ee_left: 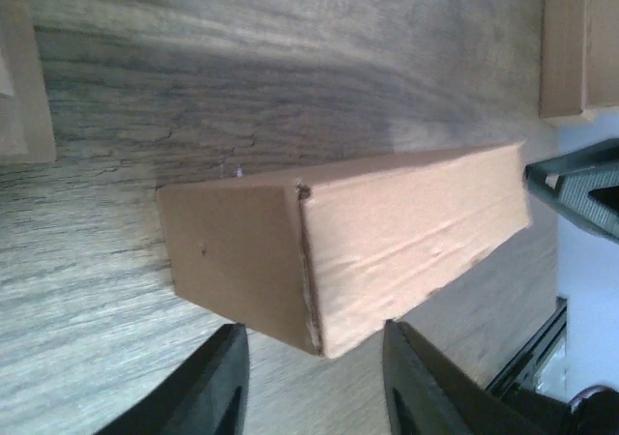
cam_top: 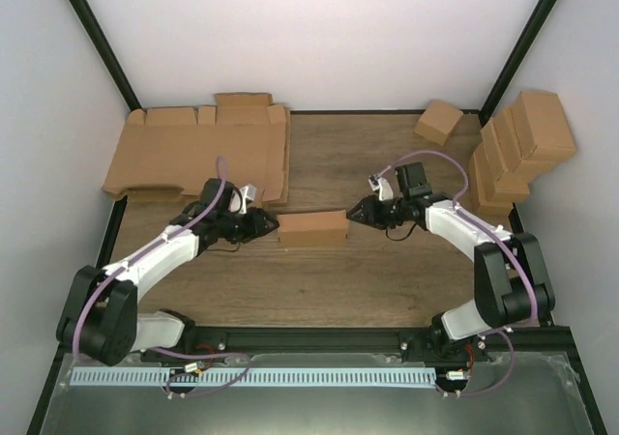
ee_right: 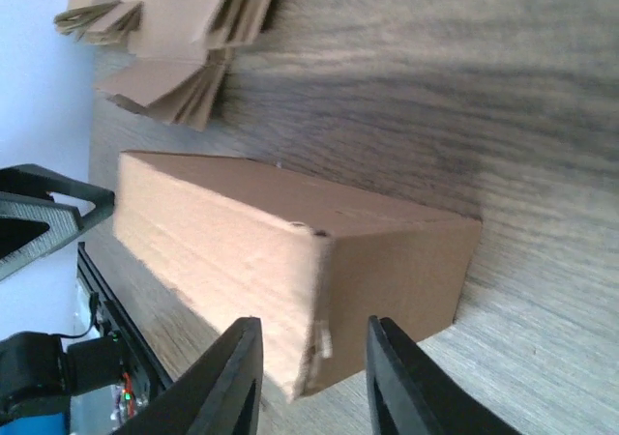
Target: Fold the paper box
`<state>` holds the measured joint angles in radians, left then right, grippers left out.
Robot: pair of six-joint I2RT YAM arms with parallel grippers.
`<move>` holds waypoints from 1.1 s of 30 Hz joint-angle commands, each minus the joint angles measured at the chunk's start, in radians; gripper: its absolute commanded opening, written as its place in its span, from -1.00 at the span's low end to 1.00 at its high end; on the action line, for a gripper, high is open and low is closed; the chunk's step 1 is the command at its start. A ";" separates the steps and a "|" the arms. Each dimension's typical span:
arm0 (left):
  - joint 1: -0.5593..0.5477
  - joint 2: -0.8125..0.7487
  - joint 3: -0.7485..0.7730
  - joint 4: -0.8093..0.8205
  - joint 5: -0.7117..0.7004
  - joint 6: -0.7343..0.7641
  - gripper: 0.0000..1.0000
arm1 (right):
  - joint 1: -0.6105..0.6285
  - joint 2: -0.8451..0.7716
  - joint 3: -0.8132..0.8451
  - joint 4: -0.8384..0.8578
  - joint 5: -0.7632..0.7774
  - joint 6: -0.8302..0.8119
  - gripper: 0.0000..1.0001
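The paper box [cam_top: 312, 228] is a closed brown oblong carton lying on the wooden table between my two grippers. My left gripper [cam_top: 263, 224] is open at its left end, fingers apart, not touching; in the left wrist view the box [ee_left: 387, 237] lies just beyond the open gripper [ee_left: 314, 377]. My right gripper [cam_top: 356, 212] is open at its right end; in the right wrist view the box [ee_right: 290, 261] has its near corner between the spread fingers [ee_right: 314, 382], apart from them.
A stack of large flat cardboard sheets [cam_top: 198, 150] lies at the back left. A small cube-like carton [cam_top: 439, 121] sits at the back right, and several folded cartons [cam_top: 517, 145] lean against the right wall. A metal rail [cam_top: 309, 343] runs along the near edge.
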<state>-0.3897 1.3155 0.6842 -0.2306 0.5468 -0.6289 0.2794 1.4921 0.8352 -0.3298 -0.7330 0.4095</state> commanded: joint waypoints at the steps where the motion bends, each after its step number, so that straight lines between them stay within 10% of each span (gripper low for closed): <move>1: 0.000 -0.104 0.042 -0.044 -0.073 0.028 0.01 | 0.007 -0.116 0.013 0.046 0.025 -0.032 -0.24; 5: 0.000 -0.113 0.019 -0.015 -0.055 0.024 0.36 | 0.009 -0.110 0.022 0.046 0.026 -0.037 -0.03; 11: -0.014 -0.031 -0.007 0.059 0.029 -0.008 -0.05 | 0.056 -0.040 0.059 -0.010 0.097 -0.055 -0.16; 29: -0.182 -0.113 -0.165 0.022 -0.012 -0.133 -0.26 | 0.128 -0.290 -0.285 -0.023 0.123 0.078 -0.26; 33: -0.199 -0.278 -0.254 -0.008 -0.026 -0.215 0.16 | 0.128 -0.440 -0.342 -0.045 0.097 0.135 -0.16</move>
<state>-0.5766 1.1683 0.4881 -0.2138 0.5407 -0.7547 0.4011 1.1610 0.5083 -0.3347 -0.6338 0.4808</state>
